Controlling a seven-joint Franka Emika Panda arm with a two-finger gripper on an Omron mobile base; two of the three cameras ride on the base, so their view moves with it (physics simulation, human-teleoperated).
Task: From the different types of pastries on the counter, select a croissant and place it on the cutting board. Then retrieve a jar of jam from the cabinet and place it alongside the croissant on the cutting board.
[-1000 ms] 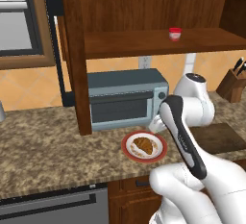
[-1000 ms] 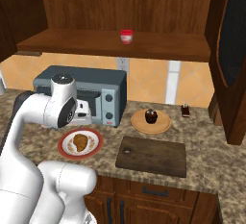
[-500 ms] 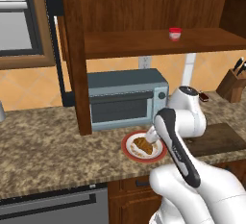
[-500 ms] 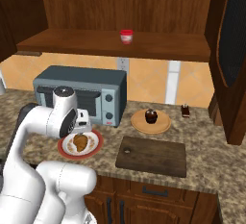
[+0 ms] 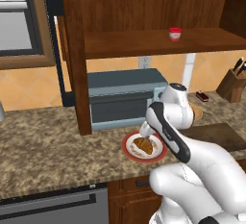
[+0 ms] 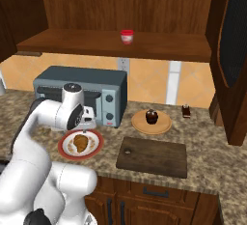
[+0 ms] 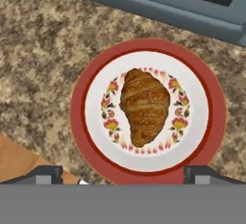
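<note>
Gripper (image 7: 123,174) hangs above the croissant (image 7: 144,105), finger tips set wide apart, nothing held. The croissant lies in the middle of the red-rimmed plate (image 7: 215,122) on the granite bench (image 7: 38,40), just in front of the grey toaster oven (image 6: 103,81).

Risks, as I judge them: the crescent lies slightly askew to the fingers, so a straight close may pinch its tapered end and let it roll free; coming down too low drives the tips into the plate.

Cutting board (image 6: 153,155) waits to the right. Jam jar (image 6: 127,36) sits on the cabinet shelf (image 6: 159,50).
</note>
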